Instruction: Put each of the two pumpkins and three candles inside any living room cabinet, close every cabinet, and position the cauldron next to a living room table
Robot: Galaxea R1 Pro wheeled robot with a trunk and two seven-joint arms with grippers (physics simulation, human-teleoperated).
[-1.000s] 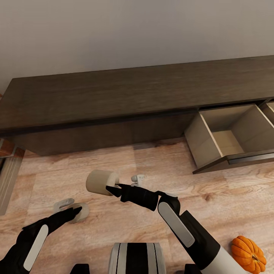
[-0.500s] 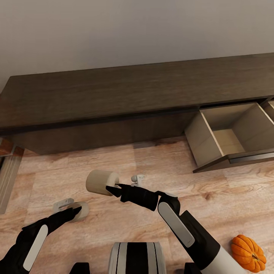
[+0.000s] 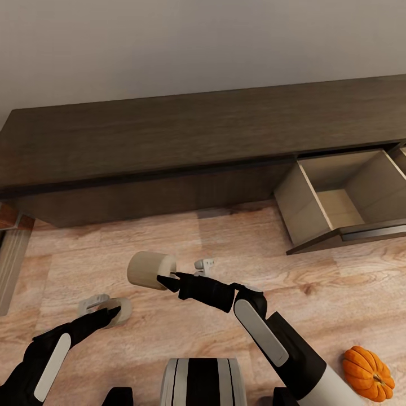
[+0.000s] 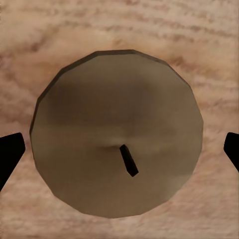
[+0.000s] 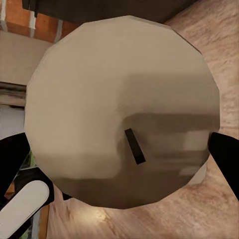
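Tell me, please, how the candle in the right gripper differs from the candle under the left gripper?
The right gripper holds its candle in the air, tipped on its side; the other candle stands upright on the floor, with the left gripper over it and its fingers either side. The held candle looks paler, the floor one darker, shaded. Both are short, stout, beige cylinders with a dark wick.

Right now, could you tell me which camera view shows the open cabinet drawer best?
The head view: the open drawer of the cabinet shows its pale interior, seemingly bare. The right wrist view catches just a dark strip, probably the cabinet, behind its candle; the left wrist view faces floor.
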